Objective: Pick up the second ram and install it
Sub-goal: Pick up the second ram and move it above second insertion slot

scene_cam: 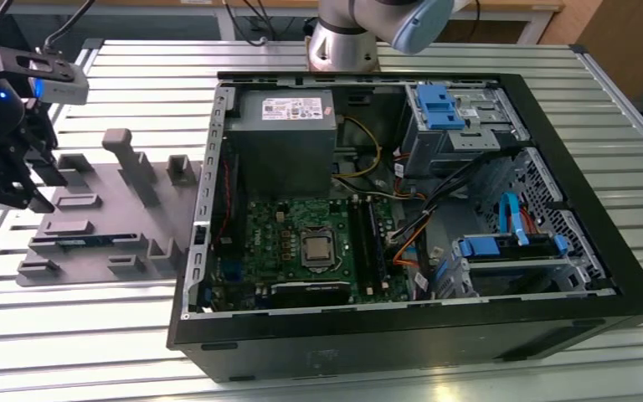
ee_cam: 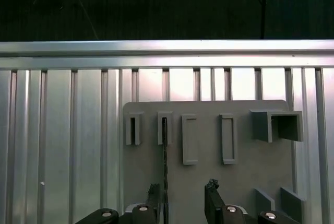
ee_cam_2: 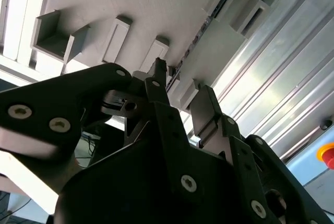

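- The gripper (ee_cam: 182,190) hangs over the grey tray (ee_cam: 245,161), its two fingers spread apart and holding nothing.
- The ram (ee_cam: 165,156) stands on edge in the tray's slots, under the gap between the fingers and closer to one of them.
- The tray lies on the ribbed metal table (scene_cam: 120,335), near its edge at the exterior view's left, just beside the open computer case (scene_cam: 411,335).
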Controlling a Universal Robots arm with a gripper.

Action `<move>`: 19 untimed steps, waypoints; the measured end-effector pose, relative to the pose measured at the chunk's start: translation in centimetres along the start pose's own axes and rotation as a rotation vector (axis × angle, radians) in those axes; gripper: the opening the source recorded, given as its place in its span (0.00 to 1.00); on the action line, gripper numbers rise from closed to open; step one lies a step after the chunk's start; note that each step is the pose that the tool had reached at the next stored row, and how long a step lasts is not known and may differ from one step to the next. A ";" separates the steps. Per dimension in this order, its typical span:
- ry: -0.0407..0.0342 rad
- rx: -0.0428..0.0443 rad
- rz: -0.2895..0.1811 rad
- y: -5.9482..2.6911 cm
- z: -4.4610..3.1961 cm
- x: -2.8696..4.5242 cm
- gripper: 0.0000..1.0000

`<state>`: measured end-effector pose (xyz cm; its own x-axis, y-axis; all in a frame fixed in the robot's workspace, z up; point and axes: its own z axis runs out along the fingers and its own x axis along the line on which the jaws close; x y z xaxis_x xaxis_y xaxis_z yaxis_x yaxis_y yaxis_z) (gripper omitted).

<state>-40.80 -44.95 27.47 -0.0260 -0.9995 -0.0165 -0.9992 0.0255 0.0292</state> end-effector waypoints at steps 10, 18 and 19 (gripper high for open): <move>0.0004 -0.0005 -0.014 -0.04 1.35 0.44 0.46; 0.0011 -0.0009 -0.033 -0.05 1.64 0.46 0.46; 0.0009 -0.0006 -0.033 -0.06 1.70 0.46 0.46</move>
<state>-40.80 -45.38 25.76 0.0068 -0.9998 -0.0165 -0.9995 -0.0072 0.0292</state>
